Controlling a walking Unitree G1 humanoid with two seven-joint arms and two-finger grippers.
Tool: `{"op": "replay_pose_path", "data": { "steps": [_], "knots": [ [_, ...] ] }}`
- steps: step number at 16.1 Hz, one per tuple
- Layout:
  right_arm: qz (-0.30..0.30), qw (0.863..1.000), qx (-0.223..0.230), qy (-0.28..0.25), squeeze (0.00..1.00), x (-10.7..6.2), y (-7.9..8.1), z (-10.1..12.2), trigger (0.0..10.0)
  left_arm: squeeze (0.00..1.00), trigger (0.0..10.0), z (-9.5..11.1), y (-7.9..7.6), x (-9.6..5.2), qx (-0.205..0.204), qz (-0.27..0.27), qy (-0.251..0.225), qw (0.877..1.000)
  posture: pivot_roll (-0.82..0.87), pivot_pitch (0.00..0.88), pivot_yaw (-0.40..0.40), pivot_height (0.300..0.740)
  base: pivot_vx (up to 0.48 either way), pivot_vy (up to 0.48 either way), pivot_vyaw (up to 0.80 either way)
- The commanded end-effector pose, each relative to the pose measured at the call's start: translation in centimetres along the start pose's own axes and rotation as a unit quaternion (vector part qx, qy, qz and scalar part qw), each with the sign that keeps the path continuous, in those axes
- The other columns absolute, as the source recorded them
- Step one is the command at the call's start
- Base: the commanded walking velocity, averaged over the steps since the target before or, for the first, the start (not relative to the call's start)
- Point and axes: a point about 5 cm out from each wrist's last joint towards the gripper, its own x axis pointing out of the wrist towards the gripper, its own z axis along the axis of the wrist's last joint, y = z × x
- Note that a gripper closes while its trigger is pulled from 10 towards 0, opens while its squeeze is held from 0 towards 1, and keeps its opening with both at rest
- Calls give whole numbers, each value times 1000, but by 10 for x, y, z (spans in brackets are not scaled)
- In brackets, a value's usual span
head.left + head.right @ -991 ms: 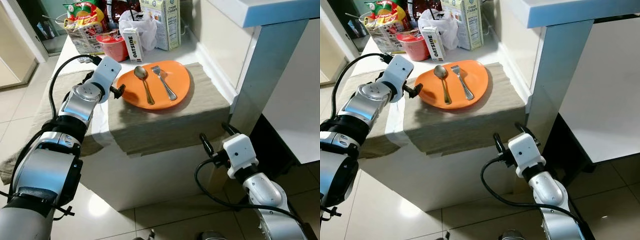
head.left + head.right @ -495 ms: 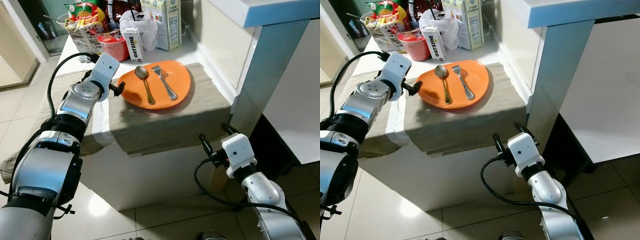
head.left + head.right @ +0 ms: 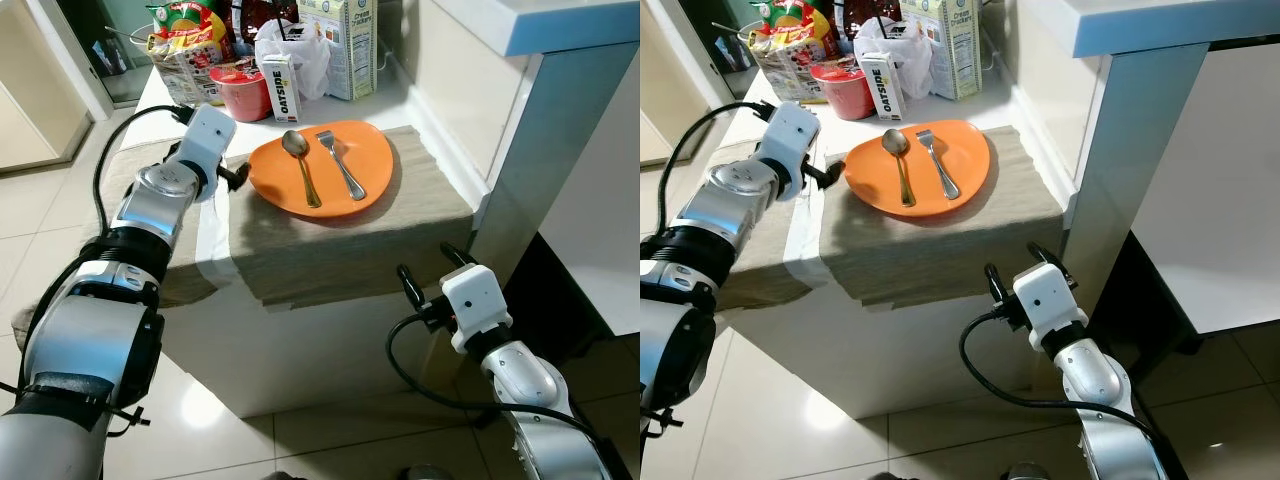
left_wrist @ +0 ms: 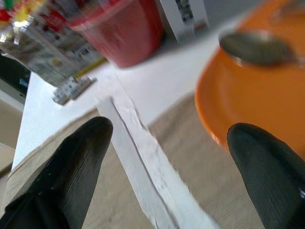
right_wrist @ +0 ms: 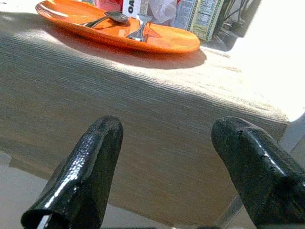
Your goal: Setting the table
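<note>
An orange plate (image 3: 362, 186) lies on a beige cloth (image 3: 330, 245) draped over a white table (image 3: 310, 350). On the plate rest a spoon (image 3: 300, 168) and a fork (image 3: 341, 168), side by side. My left gripper (image 3: 238, 176) hovers open just off the plate's left rim, with nothing between its fingers (image 4: 81, 157); the plate's edge (image 4: 248, 105) and the spoon bowl (image 4: 255, 47) lie ahead of it. My right gripper (image 3: 428, 282) stands open and empty below the table's front edge, facing the hanging cloth (image 5: 143, 119).
Groceries crowd the table's back: a red cup (image 3: 244, 92), an Oatside carton (image 3: 279, 88), a white bag (image 3: 295, 52), a tall carton (image 3: 349, 45) and snack packs (image 3: 190, 40). A white-and-blue counter (image 3: 530, 110) flanks the table's right side. Tiled floor (image 3: 40, 210) lies left.
The camera has shifted, so the table sits slightly to the right in view. My left gripper has drawn back a little from the plate's rim. The right arm holds its place.
</note>
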Motion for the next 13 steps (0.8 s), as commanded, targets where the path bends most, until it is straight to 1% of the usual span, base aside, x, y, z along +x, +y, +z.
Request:
{"op": "replay_pose_path", "data": {
  "steps": [1,2,3,5,7,8,9,11,12,13],
  "knots": [
    [6,1000,3,-6,0,4,3,1,10000,0,10000,27,20,-5,-14,25,-43,999,-197,0,123,740,0,0,0],
    [9,1000,2,-12,0,11,2,1,10000,0,10000,39,33,-12,-26,47,-77,996,-182,0,112,740,0,0,0],
    [12,1000,2,-18,0,16,2,3,10000,0,10000,43,43,-19,-40,63,-96,993,-170,0,100,740,0,0,0],
    [17,1000,0,-25,0,23,1,5,10000,0,10000,44,54,-30,-59,83,-123,987,-152,0,84,740,0,0,0],
    [20,999,0,-32,0,29,0,6,10000,0,10000,34,60,-45,-95,101,-146,979,-126,0,73,740,0,0,0],
    [20,999,1,-36,0,31,1,7,10000,0,10000,26,61,-52,-104,113,-151,977,-120,0,71,740,0,0,0],
    [19,999,2,-37,0,32,1,7,10000,0,10000,24,60,-54,-106,116,-152,976,-113,0,70,740,0,0,0],
    [15,999,14,-48,0,37,4,9,10000,0,10000,-6,53,-79,-162,141,-162,963,-94,0,66,740,0,0,0],
    [11,998,21,-58,0,38,6,12,10000,0,10000,-19,45,-90,-166,150,-163,961,-89,0,65,740,0,0,0],
    [-1,997,25,-69,0,39,6,15,10000,0,10000,-39,31,-103,-190,161,-149,957,-86,0,64,740,0,0,0]
  ]
}}
